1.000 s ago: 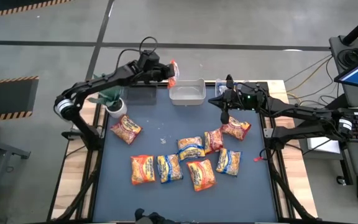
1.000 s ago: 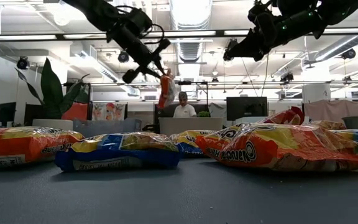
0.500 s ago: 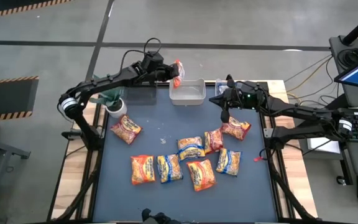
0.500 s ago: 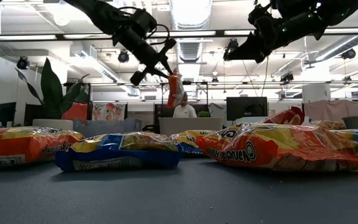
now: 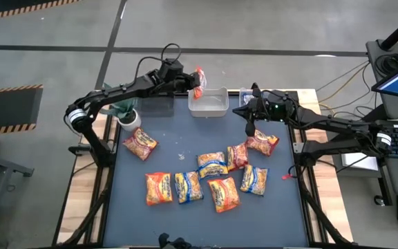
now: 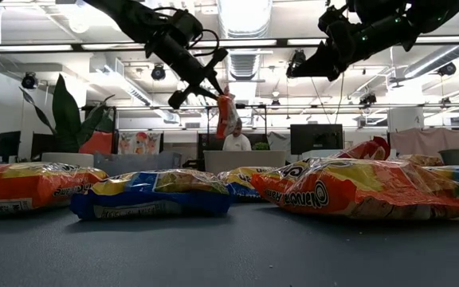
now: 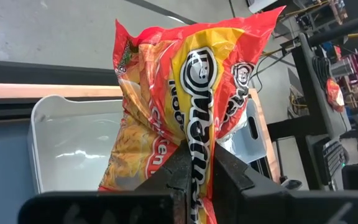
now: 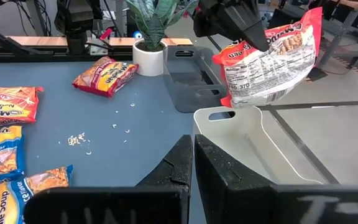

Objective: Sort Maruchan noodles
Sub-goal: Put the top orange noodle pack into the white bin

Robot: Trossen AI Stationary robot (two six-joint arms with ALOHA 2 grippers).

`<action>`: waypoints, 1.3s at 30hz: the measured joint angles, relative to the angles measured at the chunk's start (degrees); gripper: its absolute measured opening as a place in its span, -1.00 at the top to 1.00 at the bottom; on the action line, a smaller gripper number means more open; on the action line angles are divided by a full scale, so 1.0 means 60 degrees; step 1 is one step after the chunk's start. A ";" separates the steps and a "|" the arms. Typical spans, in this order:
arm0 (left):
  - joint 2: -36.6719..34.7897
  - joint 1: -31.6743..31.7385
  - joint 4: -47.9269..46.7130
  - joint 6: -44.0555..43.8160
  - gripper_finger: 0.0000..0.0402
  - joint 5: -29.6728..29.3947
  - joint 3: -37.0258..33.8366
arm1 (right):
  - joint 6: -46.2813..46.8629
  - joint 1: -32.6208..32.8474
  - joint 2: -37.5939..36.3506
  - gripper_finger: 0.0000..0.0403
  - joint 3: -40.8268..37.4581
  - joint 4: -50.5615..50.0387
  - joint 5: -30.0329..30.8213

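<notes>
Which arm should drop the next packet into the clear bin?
Left. Its gripper is shut on an orange packet, raised by the clear bin's far left corner. The right gripper hangs shut and holds nothing, past the bin's right side.

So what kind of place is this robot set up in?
Probably an open-plan office or lab. The low view shows ceiling strip lights, a person seated behind monitors, and a big plant at the table's far left corner.
</notes>
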 joint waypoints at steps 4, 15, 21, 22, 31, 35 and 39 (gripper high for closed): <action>0.0000 -0.0040 -0.0005 0.0080 0.91 -0.0007 -0.0011 | 0.0004 0.0000 0.0000 0.96 0.0000 0.0000 0.0000; 0.0087 -0.0124 0.0050 -0.0096 0.91 -0.0373 -0.0373 | -0.0002 0.0000 0.0000 0.96 0.0000 -0.0002 0.0000; 0.0090 -0.0146 0.0084 -0.0268 0.91 -0.0357 -0.0793 | -0.0004 0.0000 0.0000 0.96 0.0000 -0.0002 0.0000; 0.0091 -0.0146 0.0101 -0.0275 0.91 -0.0357 -0.0837 | -0.0003 0.0000 0.0000 0.96 0.0000 -0.0001 0.0000; 0.0091 -0.0142 0.0575 -0.0287 0.91 -0.0356 -0.0945 | -0.0004 0.0000 0.0000 0.96 0.0000 0.0000 0.0000; 0.0091 -0.0223 0.0694 -0.0337 0.91 -0.0484 -0.0999 | 0.0000 0.0000 0.0000 0.96 0.0000 0.0000 -0.0001; 0.0091 -0.0335 0.1274 -0.0611 0.91 -0.0499 -0.1246 | 0.0000 0.0000 0.0000 0.96 0.0000 0.0000 0.0000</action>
